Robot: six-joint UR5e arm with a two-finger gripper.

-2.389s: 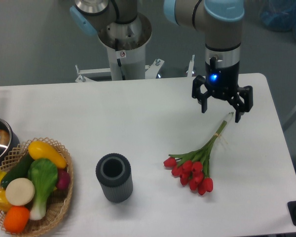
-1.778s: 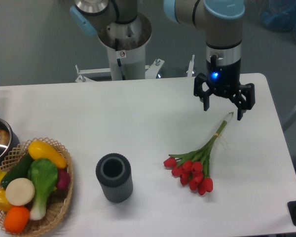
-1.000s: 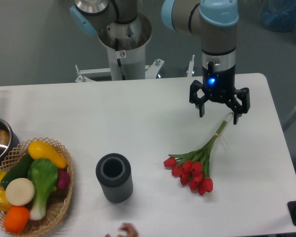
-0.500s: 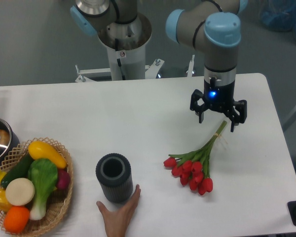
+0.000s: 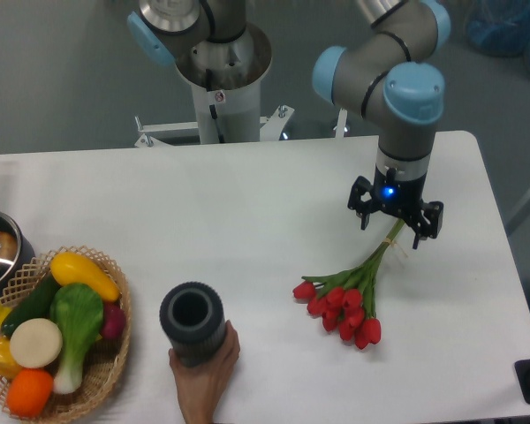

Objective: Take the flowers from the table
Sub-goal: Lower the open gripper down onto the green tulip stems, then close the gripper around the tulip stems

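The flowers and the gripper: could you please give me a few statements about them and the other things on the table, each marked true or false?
1. The flowers lie flat on the table. True.
2. The gripper is shut on the stems. False: it is open, above the stem end.
3. A hand holds the dark cylinder. True.
4. The wicker basket is empty. False: it holds toy vegetables.

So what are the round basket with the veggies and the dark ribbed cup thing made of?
The round woven basket looks like tan wicker: its rim shows an open weave. The dark grey ribbed cylinder looks like matte plastic or rubber, with no shine; which one can't be told.
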